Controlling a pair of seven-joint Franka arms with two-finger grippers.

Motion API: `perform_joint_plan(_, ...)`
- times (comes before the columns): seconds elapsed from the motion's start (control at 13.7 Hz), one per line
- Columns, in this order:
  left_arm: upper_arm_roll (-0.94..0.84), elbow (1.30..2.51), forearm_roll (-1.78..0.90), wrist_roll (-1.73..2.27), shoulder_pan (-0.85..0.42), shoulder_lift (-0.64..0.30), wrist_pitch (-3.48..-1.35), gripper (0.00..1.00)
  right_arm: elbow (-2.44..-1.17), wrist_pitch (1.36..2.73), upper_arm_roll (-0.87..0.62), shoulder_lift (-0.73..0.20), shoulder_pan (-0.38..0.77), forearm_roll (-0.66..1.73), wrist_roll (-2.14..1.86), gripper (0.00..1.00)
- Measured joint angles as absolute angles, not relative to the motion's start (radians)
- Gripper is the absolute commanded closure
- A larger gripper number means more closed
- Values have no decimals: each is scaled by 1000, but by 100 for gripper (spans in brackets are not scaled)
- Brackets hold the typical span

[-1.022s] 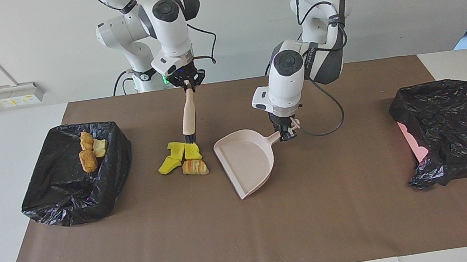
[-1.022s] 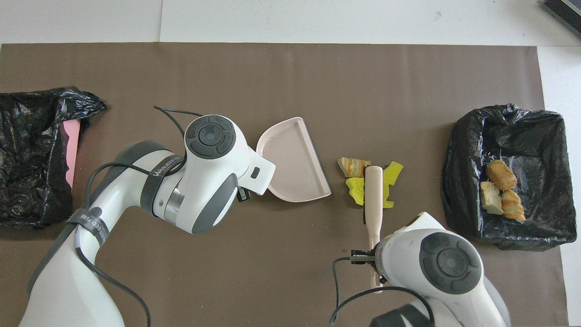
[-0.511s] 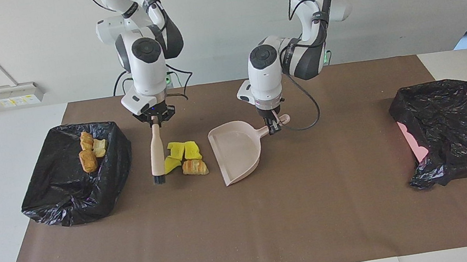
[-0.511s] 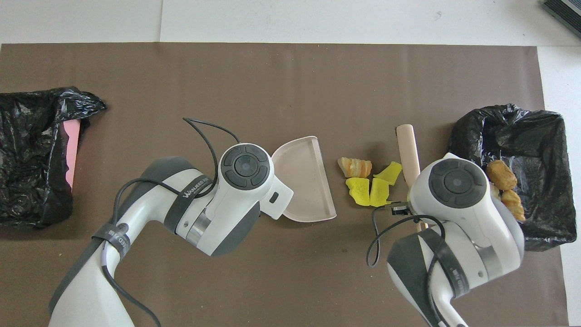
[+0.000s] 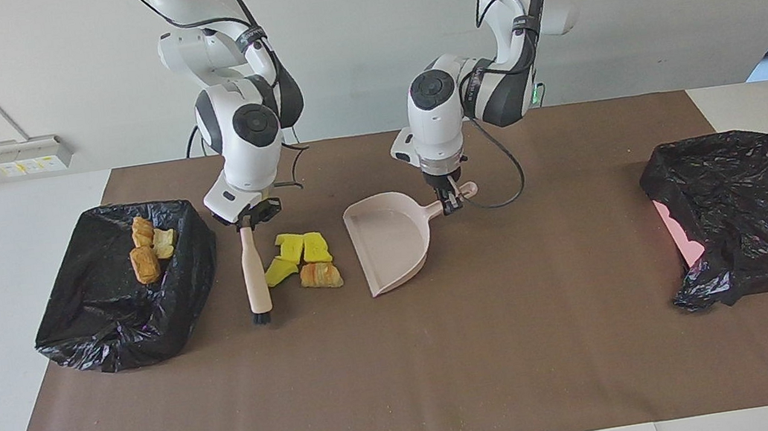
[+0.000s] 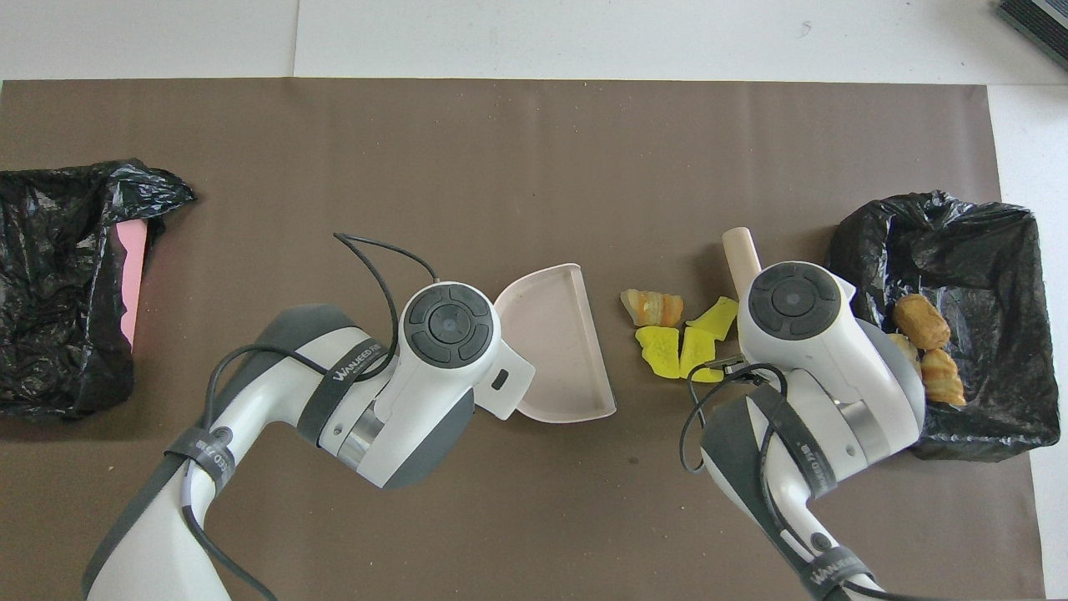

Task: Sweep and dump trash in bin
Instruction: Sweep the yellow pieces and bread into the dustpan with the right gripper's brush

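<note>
Three yellow spongy chunks (image 5: 298,248) and one golden pastry piece (image 5: 320,275) lie in a pile on the brown mat; the pile also shows in the overhead view (image 6: 676,351). Three more pastry pieces (image 5: 147,252) lie in the black-bagged bin (image 5: 93,339) at the right arm's end. My right gripper (image 5: 248,219) is shut on the handle of a brush (image 5: 254,271), which stands between the pile and the bin, bristles down by the mat. My left gripper (image 5: 452,202) is shut on the handle of the pale pink dustpan (image 5: 388,241), whose open edge faces the pile.
A second black-bagged bin (image 5: 744,210) with something pink showing inside stands at the left arm's end of the table. The brown mat (image 5: 407,377) covers the table's middle, with small crumbs on it.
My right gripper has carried the brush from over the pile to the pile's bin side and tipped the bristles down. My left gripper has brought the dustpan closer to the pile.
</note>
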State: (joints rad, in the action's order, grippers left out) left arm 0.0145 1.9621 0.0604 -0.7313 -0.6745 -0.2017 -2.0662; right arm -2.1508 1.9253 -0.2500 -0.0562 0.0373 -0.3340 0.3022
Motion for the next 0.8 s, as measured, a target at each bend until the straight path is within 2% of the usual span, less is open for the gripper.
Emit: perform_joint_plan(0.8, 15, 1990, 60, -709, -675, -191, -2085, 100, -2117, 1951, -264, -130, 170, 82, 302, 100)
